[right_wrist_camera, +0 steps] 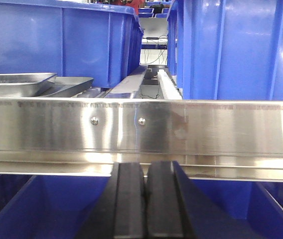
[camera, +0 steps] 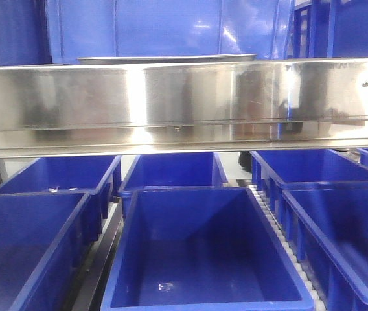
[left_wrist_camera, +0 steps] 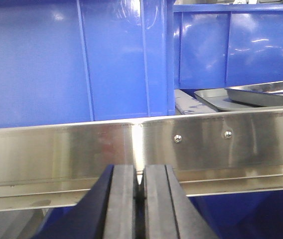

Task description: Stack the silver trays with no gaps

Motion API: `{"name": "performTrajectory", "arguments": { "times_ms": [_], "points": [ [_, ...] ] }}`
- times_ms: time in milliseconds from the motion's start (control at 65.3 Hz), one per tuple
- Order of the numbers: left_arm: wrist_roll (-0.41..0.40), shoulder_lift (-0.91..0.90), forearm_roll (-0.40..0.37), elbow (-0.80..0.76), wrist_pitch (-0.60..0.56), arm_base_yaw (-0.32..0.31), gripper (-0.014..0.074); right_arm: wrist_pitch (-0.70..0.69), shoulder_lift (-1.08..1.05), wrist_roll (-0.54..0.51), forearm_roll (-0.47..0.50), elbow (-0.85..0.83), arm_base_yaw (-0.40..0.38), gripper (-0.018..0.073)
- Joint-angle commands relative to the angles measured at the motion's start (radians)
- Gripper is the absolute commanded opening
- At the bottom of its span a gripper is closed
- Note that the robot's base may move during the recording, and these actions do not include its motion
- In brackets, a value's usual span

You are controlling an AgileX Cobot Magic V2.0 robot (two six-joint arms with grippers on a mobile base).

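Silver trays [right_wrist_camera: 17, 83] overlapped behind shelf rail [right_wrist_camera: 141, 132]; tools closed.

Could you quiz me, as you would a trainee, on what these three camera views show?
1. True or false: the left tool has its pads pressed together with nothing between them.
2. In the left wrist view, the silver trays sit: A) inside a lower blue bin, B) on the upper level behind the steel shelf rail, C) in a tool.
3. Fill in: in the right wrist view, the silver trays appear on the ____ side of the picture.

Key: 1 true. 2 B. 3 left; the right tool below is also shut and empty.
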Motion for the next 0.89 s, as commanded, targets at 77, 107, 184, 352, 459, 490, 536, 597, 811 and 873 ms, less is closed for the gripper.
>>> {"name": "performTrajectory", "arguments": {
  "times_ms": [77,107,184,352,459,490,536,597,811,873],
  "points": [
    [0.014,-0.005,0.001,-0.001,-0.022,-0.007,0.0,-0.015,-0.004,0.0,0.004,-0.001,-0.005,-0.0078],
    [0.014,-0.005,0.002,-0.001,-0.022,-0.007,0.0,-0.015,-0.004,0.0,0.004,-0.001,-0.005,-0.0078],
    [0.014,-0.005,0.002,-0.001,-0.022,-0.007,0.0,-0.015,-0.004,0.0,0.004,-0.001,-0.005,-0.0078],
    [0.014,-0.005,0.002,-0.001,-0.022,-0.007,0.0,-0.015,-0.004,0.0,0.004,-0.001,-0.005,-0.0078],
    [0.014,-0.005,0.002,-0.001,-0.022,-0.007,0.0,-0.015,-0.004,0.0,0.004,-0.001,-0.005,-0.0078],
    [0.014,-0.005,0.002,-0.001,-0.022,-0.007,0.0,-0.015,-0.004,0.0,0.004,-0.001,-0.005,-0.0078],
    [0.014,-0.005,0.002,-0.001,-0.022,-0.007,0.0,-0.015,-0.004,0.0,0.004,-0.001,-0.005,-0.0078],
    [0.014,-0.005,0.002,-0.001,-0.022,-0.007,0.0,-0.015,-0.004,0.0,0.004,-0.001,-0.005,-0.0078],
    [0.014,-0.005,0.002,-0.001,-0.022,-0.007,0.0,-0.015,-0.004,0.0,0.004,-0.001,-0.005,-0.0078],
    [0.014,-0.005,0.002,-0.001,-0.022,-0.007,0.0,-0.015,-0.004,0.0,0.004,-0.001,-0.005,-0.0078]
  ]
}}
